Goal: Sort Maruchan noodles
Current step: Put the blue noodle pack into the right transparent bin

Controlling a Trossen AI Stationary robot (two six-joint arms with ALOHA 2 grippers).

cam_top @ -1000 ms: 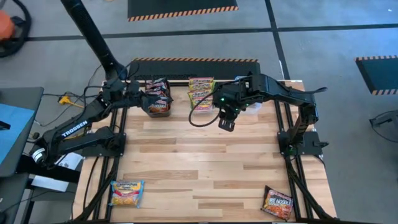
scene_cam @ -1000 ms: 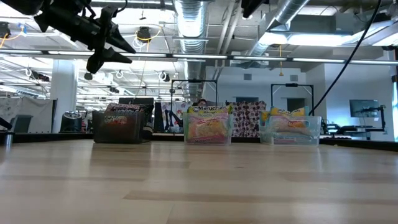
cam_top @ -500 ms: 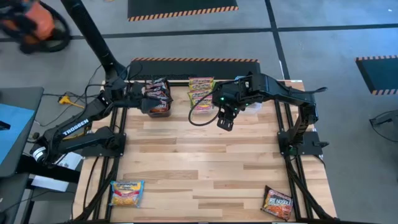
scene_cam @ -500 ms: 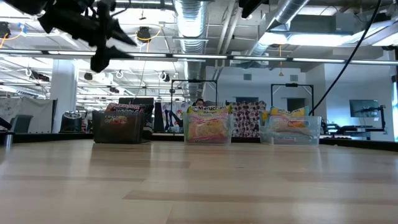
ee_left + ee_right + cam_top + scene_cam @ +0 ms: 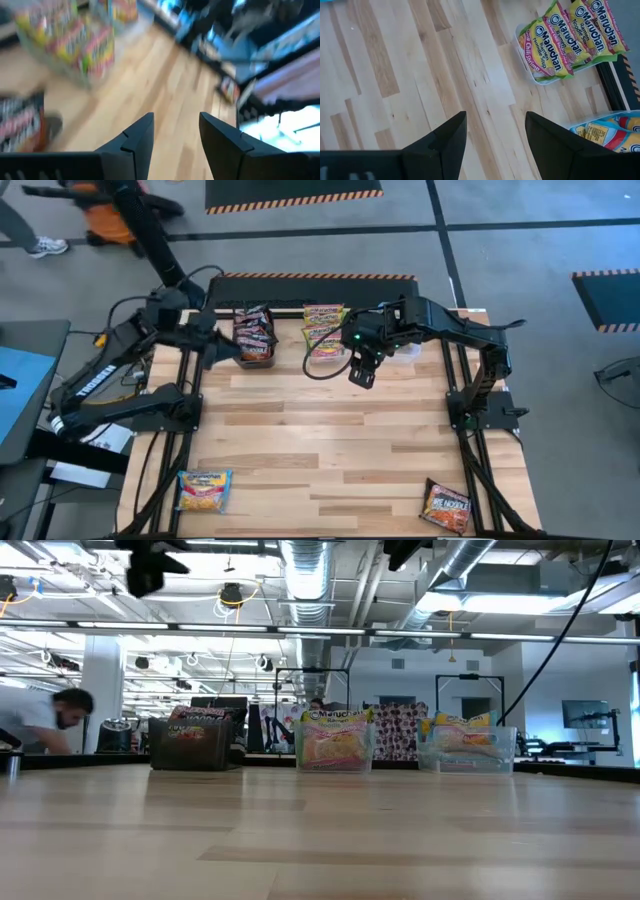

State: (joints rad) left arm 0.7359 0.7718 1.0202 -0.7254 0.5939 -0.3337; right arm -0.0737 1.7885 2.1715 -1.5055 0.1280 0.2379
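Most packets (image 5: 322,328) were binned; 2 were left at the near edge: yellow (image 5: 204,489), dark (image 5: 446,505). Left gripper (image 5: 175,131) & right gripper (image 5: 495,131) both open, empty.

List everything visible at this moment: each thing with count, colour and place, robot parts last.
Black tub: one, far edge of the table, left; holds dark brown noodle packets, count unclear.
Middle clear tub: one, far edge, centre; holds yellow-green noodle packets, at least three.
Right clear tub: one, far edge, mostly under the right arm from above; holds packets with light blue and yellow, count unclear.
Loose yellow packet: one, near left corner of the table.
Loose dark packet: one, near right corner.
Person: one, bent over in the room beyond the table.
Left gripper: open, empty, beside the black tub.
Right gripper: open, empty, above bare wood near the middle tub.
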